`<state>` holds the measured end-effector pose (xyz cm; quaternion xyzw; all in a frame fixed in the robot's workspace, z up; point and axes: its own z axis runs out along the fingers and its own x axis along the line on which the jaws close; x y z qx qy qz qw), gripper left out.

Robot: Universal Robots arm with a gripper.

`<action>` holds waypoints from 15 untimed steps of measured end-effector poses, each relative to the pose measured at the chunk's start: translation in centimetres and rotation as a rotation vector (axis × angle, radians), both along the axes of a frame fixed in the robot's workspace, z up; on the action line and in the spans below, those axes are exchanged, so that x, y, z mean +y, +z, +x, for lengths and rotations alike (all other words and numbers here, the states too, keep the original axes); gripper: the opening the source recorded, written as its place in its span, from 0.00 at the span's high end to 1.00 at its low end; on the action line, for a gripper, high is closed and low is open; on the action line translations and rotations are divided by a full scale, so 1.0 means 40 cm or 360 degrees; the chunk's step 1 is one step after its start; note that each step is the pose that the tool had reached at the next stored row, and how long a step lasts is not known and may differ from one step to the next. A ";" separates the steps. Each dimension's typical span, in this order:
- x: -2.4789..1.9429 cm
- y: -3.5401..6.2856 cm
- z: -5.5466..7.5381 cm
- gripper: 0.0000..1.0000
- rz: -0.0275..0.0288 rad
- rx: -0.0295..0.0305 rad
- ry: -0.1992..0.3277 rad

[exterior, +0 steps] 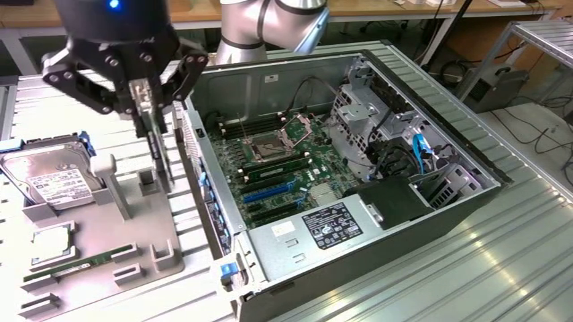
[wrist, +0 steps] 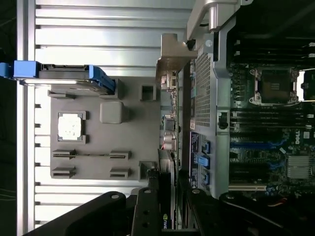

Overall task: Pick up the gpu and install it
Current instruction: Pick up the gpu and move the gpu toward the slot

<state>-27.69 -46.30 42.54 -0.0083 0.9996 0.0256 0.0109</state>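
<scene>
Gripper (exterior: 147, 111) hangs over the gray fixture tray (exterior: 134, 248), at the tray edge nearest the open PC case (exterior: 430, 194). Fingers (wrist: 146, 209) narrow, clamped on the gpu (exterior: 161, 157) — card edge-on and upright, just beside the case's rear wall, outside it. Lower end near the tray's slot posts; contact cannot be told. Silver end bracket (wrist: 173, 54) lies alongside that wall. On the tray — hard drive (exterior: 45, 178) at the far corner, CPU (exterior: 52, 245), memory stick (exterior: 80, 263). Tray and case both stand on the bench (exterior: 501, 268).
</scene>
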 end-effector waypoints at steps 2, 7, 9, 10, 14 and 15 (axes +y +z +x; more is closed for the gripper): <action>-0.007 0.023 0.024 0.74 0.00014 0.00031 0.0000; -0.016 0.077 0.081 0.74 0.00069 0.00115 0.0000; -0.017 0.084 0.103 0.74 0.00075 0.00152 0.0000; -0.017 0.085 0.117 0.74 0.00071 0.00170 0.0000; -0.017 0.085 0.163 0.74 0.00075 0.00194 0.0000; -0.017 0.085 0.175 0.74 0.00073 0.00203 0.0000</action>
